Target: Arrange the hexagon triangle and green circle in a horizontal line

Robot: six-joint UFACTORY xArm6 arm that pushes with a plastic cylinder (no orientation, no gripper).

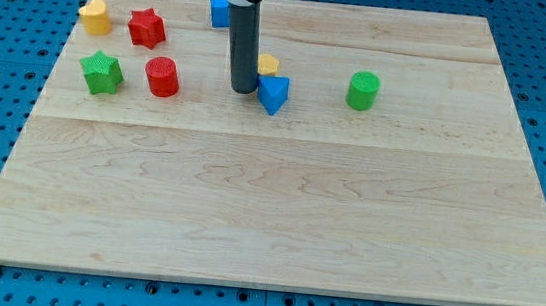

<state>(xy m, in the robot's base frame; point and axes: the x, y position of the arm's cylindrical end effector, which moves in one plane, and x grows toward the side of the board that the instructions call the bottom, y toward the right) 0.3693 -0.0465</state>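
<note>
The blue triangle [274,94] lies near the board's upper middle. A yellow block [268,65], partly hidden by the rod, sits just above it; its shape cannot be made out fully. The green circle [362,90] stands to the right of them, apart. My tip [244,90] rests on the board just left of the blue triangle, touching or nearly touching it.
A yellow heart-shaped block [94,17], a red star [146,27], a green star [101,72] and a red cylinder [162,76] stand at the upper left. A blue block [218,9] sits near the top edge, partly behind the rod. The wooden board [277,214] lies on a blue pegboard.
</note>
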